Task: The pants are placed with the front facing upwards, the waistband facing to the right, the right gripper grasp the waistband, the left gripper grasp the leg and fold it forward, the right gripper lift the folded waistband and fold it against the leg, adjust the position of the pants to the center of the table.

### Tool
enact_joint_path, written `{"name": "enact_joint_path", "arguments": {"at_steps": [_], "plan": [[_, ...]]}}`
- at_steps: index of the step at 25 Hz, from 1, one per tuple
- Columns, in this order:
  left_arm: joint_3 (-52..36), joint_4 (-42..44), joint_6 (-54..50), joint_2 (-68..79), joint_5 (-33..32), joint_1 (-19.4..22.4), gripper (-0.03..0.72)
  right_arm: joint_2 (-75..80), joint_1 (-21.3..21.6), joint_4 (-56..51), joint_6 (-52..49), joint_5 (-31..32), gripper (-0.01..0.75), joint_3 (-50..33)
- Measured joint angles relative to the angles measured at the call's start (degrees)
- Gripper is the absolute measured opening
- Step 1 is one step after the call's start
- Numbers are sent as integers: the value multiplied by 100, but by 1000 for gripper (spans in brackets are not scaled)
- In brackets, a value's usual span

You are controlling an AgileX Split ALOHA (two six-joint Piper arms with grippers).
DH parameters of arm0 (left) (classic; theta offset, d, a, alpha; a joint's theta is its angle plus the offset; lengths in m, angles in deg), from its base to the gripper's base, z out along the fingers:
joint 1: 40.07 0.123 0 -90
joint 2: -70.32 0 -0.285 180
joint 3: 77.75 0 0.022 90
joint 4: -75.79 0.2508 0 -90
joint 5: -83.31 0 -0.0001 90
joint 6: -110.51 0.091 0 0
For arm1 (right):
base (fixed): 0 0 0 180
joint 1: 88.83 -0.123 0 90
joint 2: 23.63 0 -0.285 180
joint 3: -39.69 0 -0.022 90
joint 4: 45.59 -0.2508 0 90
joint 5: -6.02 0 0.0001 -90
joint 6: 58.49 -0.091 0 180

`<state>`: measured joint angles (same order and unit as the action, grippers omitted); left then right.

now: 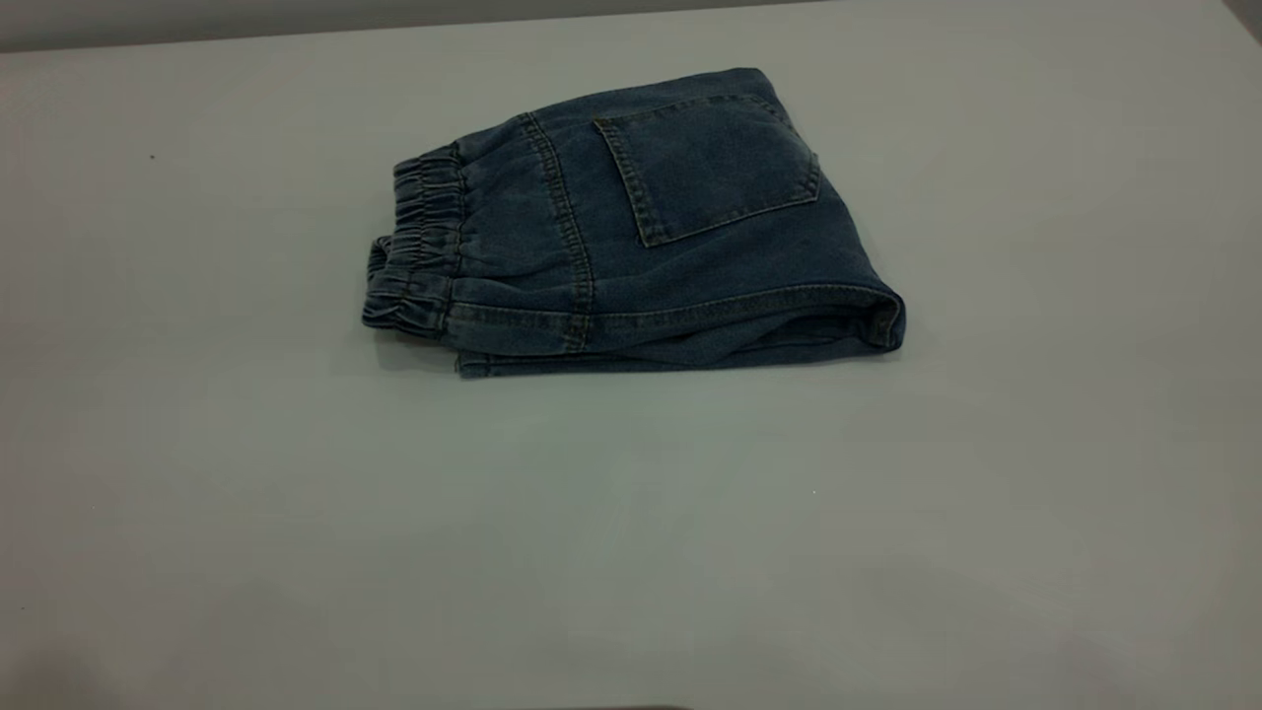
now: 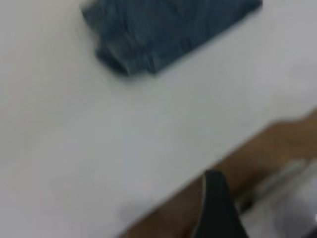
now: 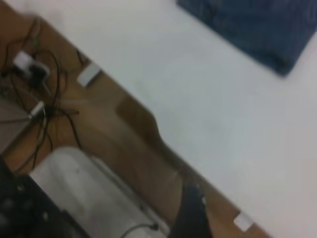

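Exterior view: pants [image 1: 641, 227] lie folded in a compact bundle near mid-table [image 1: 631, 532], waistband [image 1: 419, 247] at the bundle's left, back pocket [image 1: 705, 168] up, so folding looks done. Left gripper [image 2: 218, 208] and right gripper [image 3: 190, 210] hang off the table edge, well apart from the denim; can't tell their finger state.

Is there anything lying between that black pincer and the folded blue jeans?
Nothing: the left wrist view shows only bare white table between left pincer and folded blue denim jeans.
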<state>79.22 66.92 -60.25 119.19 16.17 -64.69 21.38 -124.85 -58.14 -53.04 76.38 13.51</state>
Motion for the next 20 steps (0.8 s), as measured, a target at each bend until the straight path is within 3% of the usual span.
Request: {"name": "enact_joint_path", "arguments": {"at_steps": [7,20], "plan": [[-1574,-191,20,-321,34,0,428,-1160,0,18,-11,-601,503,-2221],[-2562,-147,212,-1356,381,0,427,-1737,0,276,-293,-615,503,-2430]]}}
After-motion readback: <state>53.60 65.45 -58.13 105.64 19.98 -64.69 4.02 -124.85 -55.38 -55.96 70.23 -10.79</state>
